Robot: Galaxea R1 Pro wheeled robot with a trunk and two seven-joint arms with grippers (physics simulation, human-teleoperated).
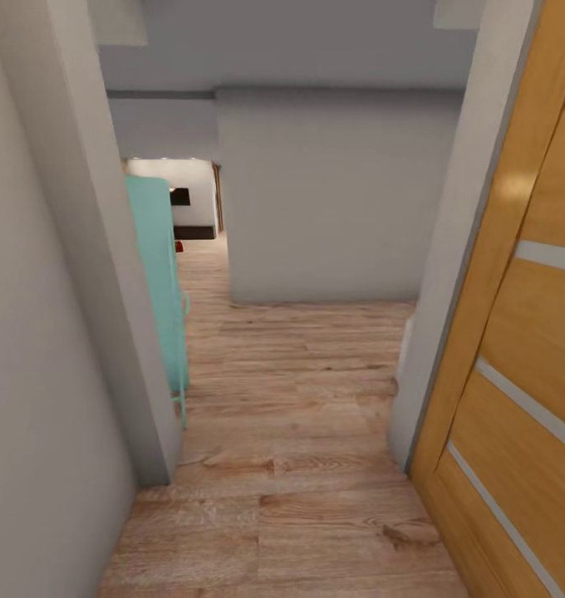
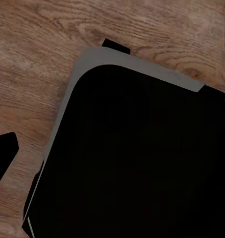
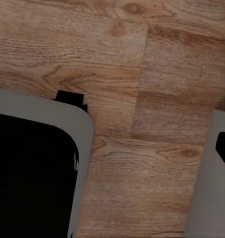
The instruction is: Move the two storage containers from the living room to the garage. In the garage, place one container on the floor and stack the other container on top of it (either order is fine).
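The two storage containers are out of view, and so are the garage and its floor. I stand in a doorway and look down a hallway with light wood planks (image 1: 291,399). Far down the hallway an opening (image 1: 183,203) shows a brighter room with a white wall and a dark low shape. A small red spot (image 1: 179,247) lies on the planks there, too small to identify. The left wrist view looks down on my black, grey-rimmed base (image 2: 137,158) over the planks. The right wrist view has the same base (image 3: 33,173) beside wood planks (image 3: 142,99).
A grey door frame (image 1: 108,316) stands close on the left and an open wooden door (image 1: 515,349) with pale stripes close on the right. A teal panel (image 1: 162,282) leans out past the left frame. A grey wall (image 1: 332,199) blocks straight ahead; the hallway continues left of it.
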